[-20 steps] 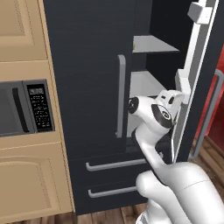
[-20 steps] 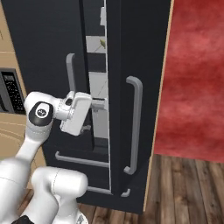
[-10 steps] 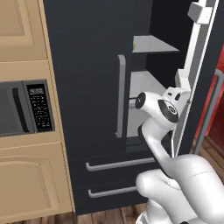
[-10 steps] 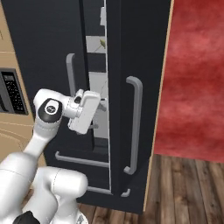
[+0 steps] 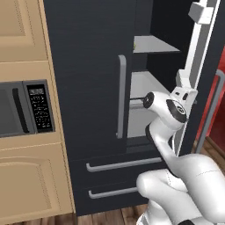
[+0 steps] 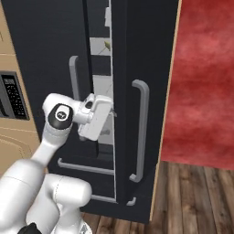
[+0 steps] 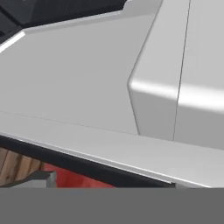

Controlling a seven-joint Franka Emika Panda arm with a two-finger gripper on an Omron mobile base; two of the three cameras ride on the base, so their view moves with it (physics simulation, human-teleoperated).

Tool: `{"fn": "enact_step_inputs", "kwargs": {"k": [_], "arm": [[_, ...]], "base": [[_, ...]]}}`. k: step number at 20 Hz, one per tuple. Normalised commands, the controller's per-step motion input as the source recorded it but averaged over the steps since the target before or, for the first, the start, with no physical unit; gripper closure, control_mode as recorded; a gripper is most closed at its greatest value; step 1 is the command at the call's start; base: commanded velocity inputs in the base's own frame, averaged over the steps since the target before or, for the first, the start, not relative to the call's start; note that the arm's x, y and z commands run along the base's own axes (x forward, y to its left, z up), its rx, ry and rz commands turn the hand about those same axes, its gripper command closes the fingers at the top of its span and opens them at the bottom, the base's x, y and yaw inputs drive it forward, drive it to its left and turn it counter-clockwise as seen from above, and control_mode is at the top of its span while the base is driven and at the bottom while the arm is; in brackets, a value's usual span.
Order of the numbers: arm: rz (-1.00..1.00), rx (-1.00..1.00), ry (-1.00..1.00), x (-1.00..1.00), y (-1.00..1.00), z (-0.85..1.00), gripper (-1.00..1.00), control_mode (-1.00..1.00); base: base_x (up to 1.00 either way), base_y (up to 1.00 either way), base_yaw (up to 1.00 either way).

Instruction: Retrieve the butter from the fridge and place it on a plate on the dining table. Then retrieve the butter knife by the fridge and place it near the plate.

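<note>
Fridge [image 5: 88,66]: matt black doors, smooth grey metal-look bar handles [image 5: 121,96]. Interior liner [image 7: 78,87]: smooth, satin pale-grey plastic. Cabinets [image 5: 26,184]: matt tan wood. Floor [image 6: 196,201]: brown wood planks. Wall [image 6: 205,77]: mottled red.

My white arm with dark joints [image 5: 169,132] rises from the near base, elbow bent, and reaches to the far side. My white wrist [image 6: 93,116] angles downward. My two-finger gripper's jaws stand spread wide apart, with nothing between them.
</note>
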Motion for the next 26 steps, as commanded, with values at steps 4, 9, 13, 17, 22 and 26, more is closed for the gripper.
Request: {"fn": "enact_step_inputs", "kwargs": {"k": [4, 9, 13, 17, 22, 26], "arm": [[0.0, 0.0, 0.0, 0.02, -0.15, 0.0, -1.0, -1.0], [0.0, 0.0, 0.01, 0.0, -0.57, -0.01, -1.0, -1.0], [0.0, 0.0, 0.01, 0.0, -0.99, -0.07, -1.0, -1.0], [0.0, 0.0, 0.01, -0.03, -1.0, -0.06, -1.0, -1.0], [0.09, -0.01, -0.07, -0.74, 0.17, 0.09, -1.0, -1.0], [-0.01, 0.17, 0.0, -0.15, 0.58, 0.26, -1.0, -1.0]], "base": [[0.0, 0.0, 0.0], [0.0, 0.0, 0.0], [0.0, 0.0, 0.0], [0.0, 0.0, 0.0], [0.0, 0.0, 0.0], [0.0, 0.0, 0.0]]}}
